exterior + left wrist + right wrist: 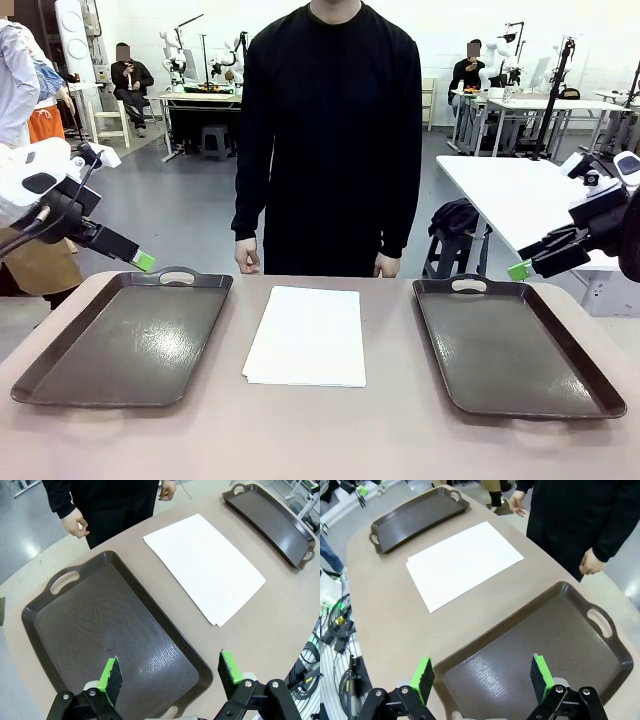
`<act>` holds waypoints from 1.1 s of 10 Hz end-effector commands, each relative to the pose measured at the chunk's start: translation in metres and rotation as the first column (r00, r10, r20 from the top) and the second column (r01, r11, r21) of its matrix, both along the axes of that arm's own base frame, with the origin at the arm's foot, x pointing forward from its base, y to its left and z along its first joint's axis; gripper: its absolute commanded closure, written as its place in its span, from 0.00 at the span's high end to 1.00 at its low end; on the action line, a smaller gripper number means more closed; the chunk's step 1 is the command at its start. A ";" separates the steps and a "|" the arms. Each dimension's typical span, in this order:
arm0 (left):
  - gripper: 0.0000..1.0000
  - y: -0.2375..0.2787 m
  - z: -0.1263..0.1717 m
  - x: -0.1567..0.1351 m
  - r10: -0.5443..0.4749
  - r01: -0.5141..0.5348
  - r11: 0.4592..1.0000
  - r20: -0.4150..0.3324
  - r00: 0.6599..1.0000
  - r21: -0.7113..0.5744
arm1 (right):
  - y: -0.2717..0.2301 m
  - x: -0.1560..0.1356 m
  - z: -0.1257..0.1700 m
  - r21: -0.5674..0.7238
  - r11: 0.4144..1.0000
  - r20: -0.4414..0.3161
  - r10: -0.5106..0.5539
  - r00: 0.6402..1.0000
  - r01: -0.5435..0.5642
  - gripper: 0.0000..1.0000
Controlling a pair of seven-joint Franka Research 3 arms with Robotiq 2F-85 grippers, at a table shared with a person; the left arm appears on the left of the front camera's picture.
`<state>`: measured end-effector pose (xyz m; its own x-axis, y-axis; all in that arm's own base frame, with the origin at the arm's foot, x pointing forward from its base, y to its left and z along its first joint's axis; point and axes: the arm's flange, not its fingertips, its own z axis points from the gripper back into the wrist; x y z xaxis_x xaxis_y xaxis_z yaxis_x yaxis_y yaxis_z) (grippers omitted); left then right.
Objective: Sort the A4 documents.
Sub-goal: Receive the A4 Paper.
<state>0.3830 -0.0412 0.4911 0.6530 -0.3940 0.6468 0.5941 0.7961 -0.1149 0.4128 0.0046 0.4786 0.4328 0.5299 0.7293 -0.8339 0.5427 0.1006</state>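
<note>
A stack of white A4 documents [306,336] lies flat in the middle of the table, between two dark brown handled trays. Both trays hold nothing: the left tray [125,338] and the right tray [512,345]. My left gripper [143,261] hovers open above the near end of the left tray [110,640], jaws wide apart [170,672]. My right gripper [519,270] hangs open above the near end of the right tray [540,650], nothing between its fingers [479,676]. The documents [205,565] [462,562] lie apart from both grippers.
A person in black stands at the far table edge behind the documents, hands [247,258] hanging at the sides near the rim. The tan tabletop [320,430] is bare in front of the trays. Other tables and people sit farther back.
</note>
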 end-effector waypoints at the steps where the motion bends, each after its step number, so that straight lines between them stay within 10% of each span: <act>1: 1.00 0.002 -0.012 -0.005 -0.012 0.012 1.000 0.015 1.000 -0.018 | 0.003 -0.004 -0.001 -0.024 1.000 0.013 0.002 1.000 -0.002 1.00; 11: 1.00 0.000 -0.001 0.000 0.001 -0.001 1.000 -0.002 1.000 -0.001 | 0.000 -0.001 0.001 -0.013 1.000 0.005 0.006 1.000 -0.006 1.00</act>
